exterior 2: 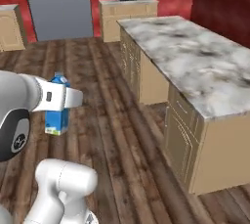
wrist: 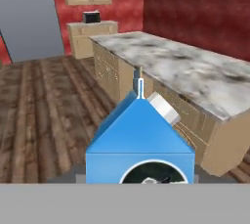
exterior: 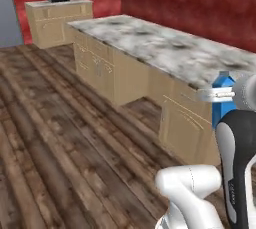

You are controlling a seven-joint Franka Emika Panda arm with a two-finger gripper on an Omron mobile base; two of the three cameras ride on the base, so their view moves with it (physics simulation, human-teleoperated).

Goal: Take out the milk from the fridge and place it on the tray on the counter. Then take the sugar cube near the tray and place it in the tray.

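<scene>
Milk: small bright-blue gable-top carton (wrist: pixel 140 140) with a pale round cap fills the lower middle of the hand view, closest to the lens; in the right base view it hangs at centre left, clear of the plank floor, and in the left base view a slice of it peeks out at the right edge behind the arm.
Claw: the claw (exterior 2: pixel 66 98) sits closed around the milk's upper part, holding it upright off the floor; the fingers themselves are visible on the carton's top in both base views.
Counter: long white-grey marbled stone counter (exterior 2: pixel 195 61) over tan wooden cabinets runs through the upper right of the right base view, well apart from the carried milk.
Tray and sugar cube: neither can be made out on the stretch of counter visible.
Step in hand: judged to be the carry, milk already out and travelling toward the counter.
Next move: likely calls for bringing the tray into sight, lifting the milk above counter height, then lowering it level onto the tray before letting go.
</scene>
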